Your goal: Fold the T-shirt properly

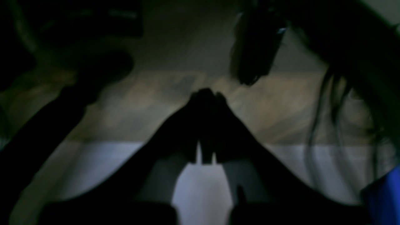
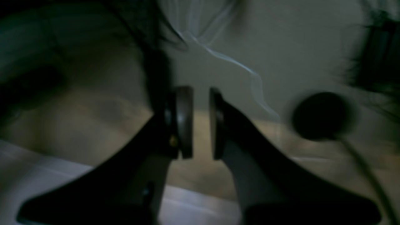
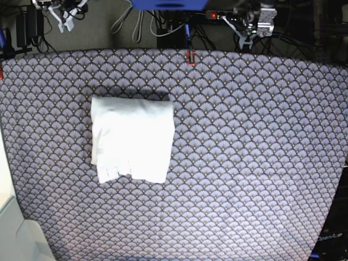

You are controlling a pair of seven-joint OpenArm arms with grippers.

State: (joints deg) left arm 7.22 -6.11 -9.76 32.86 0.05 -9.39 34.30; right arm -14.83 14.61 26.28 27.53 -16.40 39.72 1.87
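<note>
Resting folded on the tabletop [image 3: 261, 163], left of centre in the base view, the T-shirt [image 3: 132, 138] looks finished. Left gripper [image 1: 206, 93] pressed together, empty; right gripper [image 2: 201, 122] slightly parted, empty. Next, likely only a tidiness check.

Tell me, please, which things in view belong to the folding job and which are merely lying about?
Belongs to the job:
- T-shirt, folded into a white block on the patterned tablecloth

Just lying about:
- cables behind the table's far edge
- power strip among them
</note>
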